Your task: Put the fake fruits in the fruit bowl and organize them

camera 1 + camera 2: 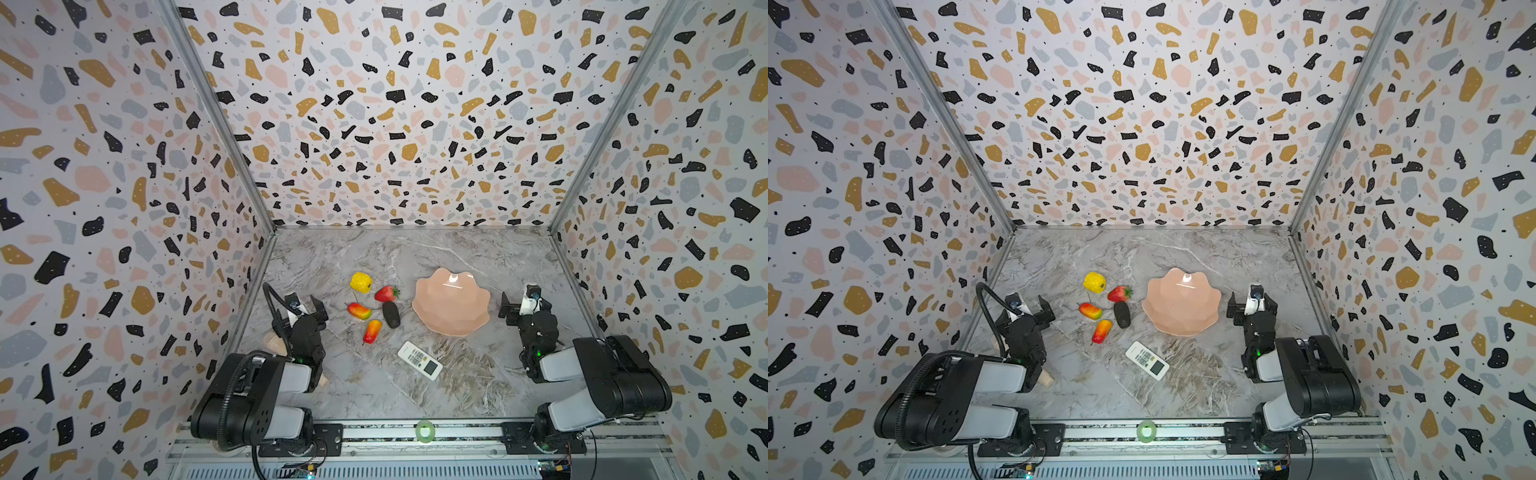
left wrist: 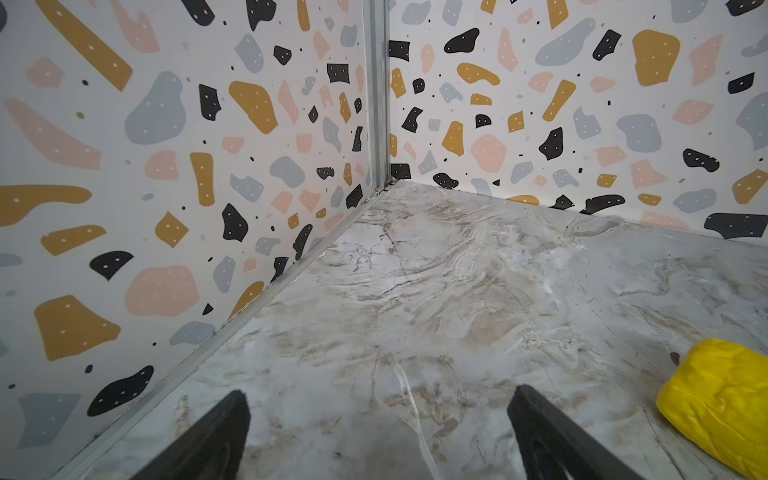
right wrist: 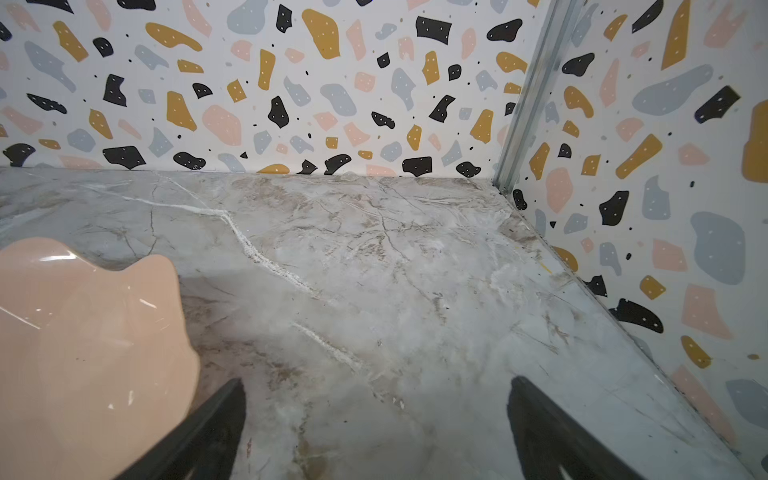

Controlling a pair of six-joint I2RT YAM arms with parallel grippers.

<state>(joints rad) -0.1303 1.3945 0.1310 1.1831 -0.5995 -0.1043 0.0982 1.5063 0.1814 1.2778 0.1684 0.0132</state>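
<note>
Five fake fruits lie on the marble table left of centre in both top views: a lumpy yellow one (image 1: pixel 360 282) (image 1: pixel 1094 282), a strawberry (image 1: pixel 386 293), two mangoes (image 1: pixel 359 311) (image 1: pixel 372 331) and a blackish oval (image 1: pixel 391 314). The peach-pink scalloped fruit bowl (image 1: pixel 451 301) (image 1: pixel 1181 302) stands to their right and holds nothing. My left gripper (image 1: pixel 305 305) (image 2: pixel 378 415) hangs open left of the fruits, with the yellow fruit (image 2: pixel 719 407) beside it. To the right of the bowl (image 3: pixel 83 353), my right gripper (image 1: pixel 524 305) (image 3: pixel 376 399) is open and holds nothing.
A white remote control (image 1: pixel 419 360) lies in front of the fruits and the bowl. A beige wooden cylinder (image 1: pixel 276 343) is partly hidden under the left arm. Patterned walls close the table on three sides. A green tape roll (image 1: pixel 424 431) sits on the front rail.
</note>
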